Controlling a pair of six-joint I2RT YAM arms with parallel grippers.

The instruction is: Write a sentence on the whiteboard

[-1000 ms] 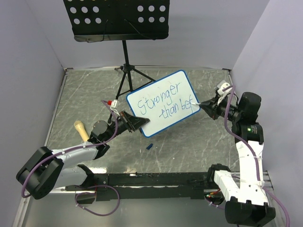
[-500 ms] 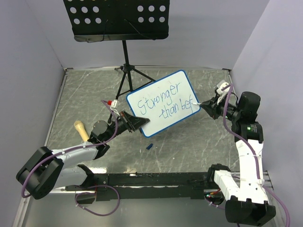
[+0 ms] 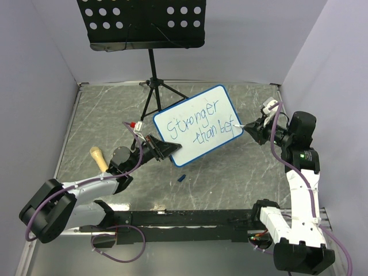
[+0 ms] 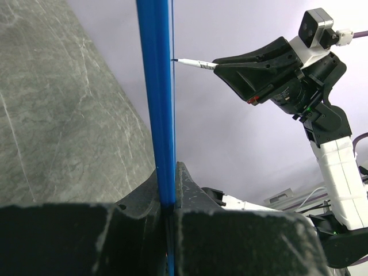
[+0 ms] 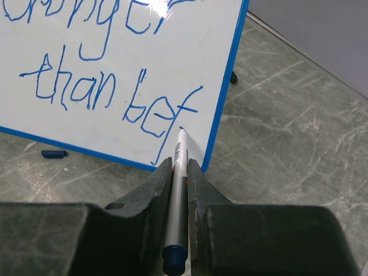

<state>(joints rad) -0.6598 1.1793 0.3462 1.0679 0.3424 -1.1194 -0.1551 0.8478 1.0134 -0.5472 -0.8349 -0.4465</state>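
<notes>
Blue-framed whiteboard [image 3: 198, 123] is clamped by the left gripper [image 3: 165, 150]; the right gripper [image 3: 253, 127] pinches a marker [image 5: 178, 158] touching it.

Overhead wide, 2 wrist close-ups, whiteboard [image 3: 197, 125] shared

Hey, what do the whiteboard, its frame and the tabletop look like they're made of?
Whiteboard: glossy white coated surface, judging by the glare. Its frame: smooth blue, probably plastic. Tabletop: grey with pale veins, stone-look, possibly laminate.
</notes>
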